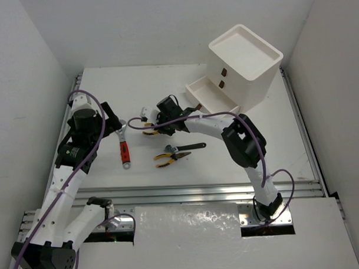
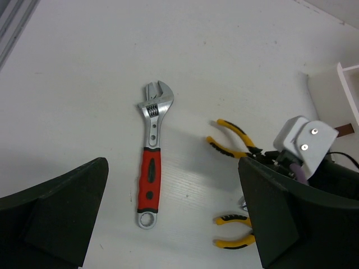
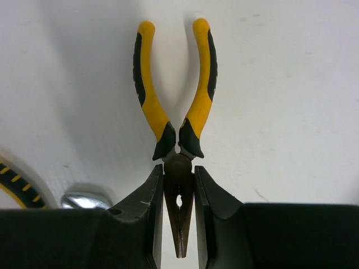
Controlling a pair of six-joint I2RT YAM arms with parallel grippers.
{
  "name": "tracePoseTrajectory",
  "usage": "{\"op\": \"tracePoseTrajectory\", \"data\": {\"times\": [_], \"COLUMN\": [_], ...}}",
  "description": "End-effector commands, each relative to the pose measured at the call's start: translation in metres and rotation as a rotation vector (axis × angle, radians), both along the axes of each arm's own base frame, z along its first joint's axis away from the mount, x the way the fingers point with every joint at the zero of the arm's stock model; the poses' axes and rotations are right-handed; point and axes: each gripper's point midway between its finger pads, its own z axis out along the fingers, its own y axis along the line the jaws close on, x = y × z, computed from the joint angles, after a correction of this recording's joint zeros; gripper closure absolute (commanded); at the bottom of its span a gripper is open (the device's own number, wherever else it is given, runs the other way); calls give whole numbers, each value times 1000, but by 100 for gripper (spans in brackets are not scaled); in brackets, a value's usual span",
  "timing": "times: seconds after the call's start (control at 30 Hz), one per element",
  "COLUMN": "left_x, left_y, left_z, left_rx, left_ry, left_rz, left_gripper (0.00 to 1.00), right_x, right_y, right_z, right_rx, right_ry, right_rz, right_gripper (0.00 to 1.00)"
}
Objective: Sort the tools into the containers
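My right gripper [image 3: 179, 221] is shut on the dark metal nose of yellow-handled pliers [image 3: 150, 95], whose handles point away from it over the white table. From above, this gripper [image 1: 157, 126] and its pliers [image 1: 149, 131] are at the table's middle. A red-handled adjustable wrench [image 2: 150, 175] [image 1: 124, 150] lies flat on the table, under my left gripper [image 2: 173, 188], which hangs open and empty [image 1: 112, 122]. A second pair of yellow pliers [image 1: 165, 161] and a black-handled wrench [image 1: 190, 147] lie nearer the front. The white container [image 1: 248, 64] stands at the back right.
The container's lowest drawer [image 1: 209, 93] is pulled out toward the table's middle. In the right wrist view, a yellow-and-black handle tip [image 3: 12, 185] and a bit of shiny metal [image 3: 87, 199] show at lower left. White walls enclose the table on three sides.
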Motion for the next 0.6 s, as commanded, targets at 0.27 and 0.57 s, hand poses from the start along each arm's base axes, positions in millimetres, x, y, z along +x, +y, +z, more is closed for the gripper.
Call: {"op": "tracePoseTrajectory", "data": {"times": [0.27, 0.57], "left_x": [5, 5], "left_y": [-1, -2], "left_z": [15, 15], "left_rx": [2, 1], "left_ry": [-63, -63], "left_rz": [-15, -18], "left_gripper": [0, 0], "right_x": [37, 54], "right_y": [-15, -44], "right_z": [62, 96], "right_rx": [118, 115], "right_ry": [-111, -228], "right_rz": [-120, -205], "right_gripper": [100, 100]}}
